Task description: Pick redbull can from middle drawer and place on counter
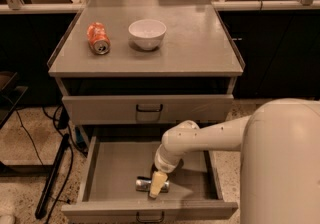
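Note:
The redbull can [145, 184] lies on its side on the floor of the open middle drawer [117, 168], near the drawer's front wall. My gripper [156, 189] reaches down into the drawer from the right and sits right over the can's right end, its cream finger [158, 183] crossing in front of the can. The counter [195, 43] is the flat grey top of the cabinet above.
An orange soda can [98, 38] lies on its side at the counter's left, and a white bowl [147, 33] stands beside it. A closed grey drawer front [148, 109] sits above the open drawer. Dark cables and a stand [52, 178] lie on the floor at left.

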Robot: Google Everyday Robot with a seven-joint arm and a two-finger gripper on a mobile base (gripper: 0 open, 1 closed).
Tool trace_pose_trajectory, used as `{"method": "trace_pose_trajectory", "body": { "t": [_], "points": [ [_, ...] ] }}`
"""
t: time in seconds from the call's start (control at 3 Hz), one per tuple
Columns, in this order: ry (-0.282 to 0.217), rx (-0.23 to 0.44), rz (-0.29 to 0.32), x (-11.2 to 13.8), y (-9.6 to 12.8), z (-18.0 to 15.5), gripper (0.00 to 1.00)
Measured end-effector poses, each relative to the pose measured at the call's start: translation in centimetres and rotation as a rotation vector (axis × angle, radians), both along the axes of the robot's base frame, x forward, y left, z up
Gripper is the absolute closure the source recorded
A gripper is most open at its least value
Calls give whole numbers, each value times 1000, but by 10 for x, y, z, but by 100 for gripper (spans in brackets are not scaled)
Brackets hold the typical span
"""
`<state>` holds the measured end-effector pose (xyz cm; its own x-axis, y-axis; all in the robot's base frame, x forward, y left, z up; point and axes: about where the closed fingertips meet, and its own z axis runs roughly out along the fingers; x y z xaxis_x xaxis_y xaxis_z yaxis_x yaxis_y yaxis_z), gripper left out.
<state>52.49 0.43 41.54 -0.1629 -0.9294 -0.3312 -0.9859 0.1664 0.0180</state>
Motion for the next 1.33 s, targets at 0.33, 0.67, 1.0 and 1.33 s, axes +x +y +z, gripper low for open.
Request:
{"method": "trace_pose_trajectory", "body": {
  "t": [0.33, 0.67, 1.0, 1.33],
  "points": [
    [-2, 4, -24, 8, -4, -30, 0],
    [-1, -1, -23, 10, -4, -38, 0],
    [10, 6, -33, 9, -5, -50, 0],
    [25, 12, -40, 8, -5, -64, 0]
  ]
}}
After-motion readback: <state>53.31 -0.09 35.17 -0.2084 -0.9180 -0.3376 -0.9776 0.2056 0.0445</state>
